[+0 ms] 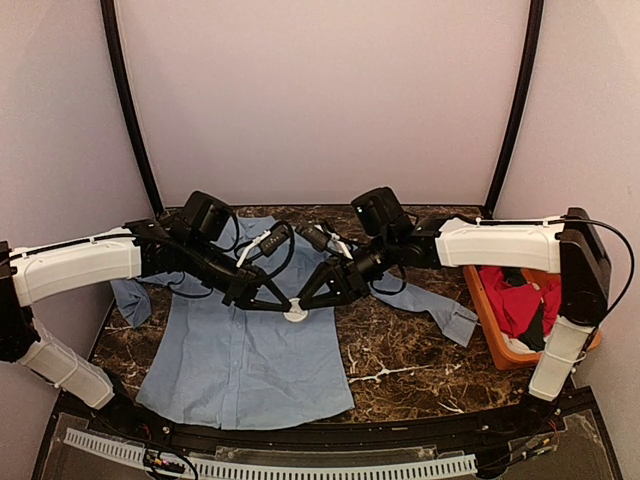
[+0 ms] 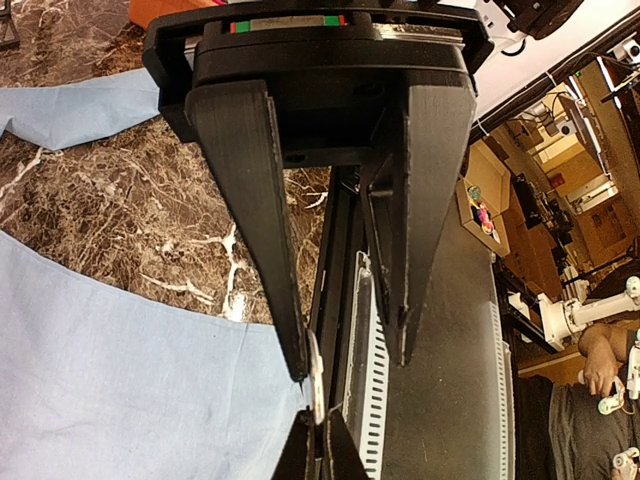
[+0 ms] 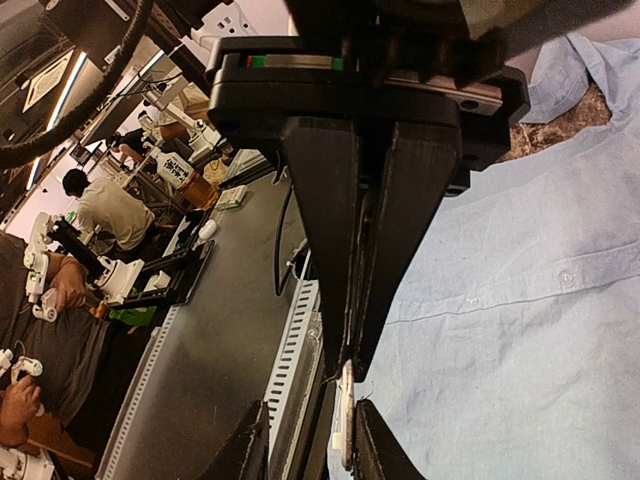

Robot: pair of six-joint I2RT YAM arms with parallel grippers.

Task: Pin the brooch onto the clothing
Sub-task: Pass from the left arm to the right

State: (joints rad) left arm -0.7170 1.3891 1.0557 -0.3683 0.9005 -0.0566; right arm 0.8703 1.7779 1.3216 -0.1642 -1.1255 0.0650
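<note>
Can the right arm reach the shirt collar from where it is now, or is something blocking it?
Probably yes. The collar lies flat just behind the right gripper, with only cables above it. But both grippers meet at the white brooch, so it must let go first.

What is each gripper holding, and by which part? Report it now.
Both grippers meet on the small white brooch above the light blue shirt. The left gripper and right gripper each pinch its thin edge from opposite sides.

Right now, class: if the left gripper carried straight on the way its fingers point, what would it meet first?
The left gripper points toward the white brooch at its fingertips, with the right gripper just beyond, tip to tip. It would probably meet the brooch first, then the opposing fingers; depth is hard to judge.
</note>
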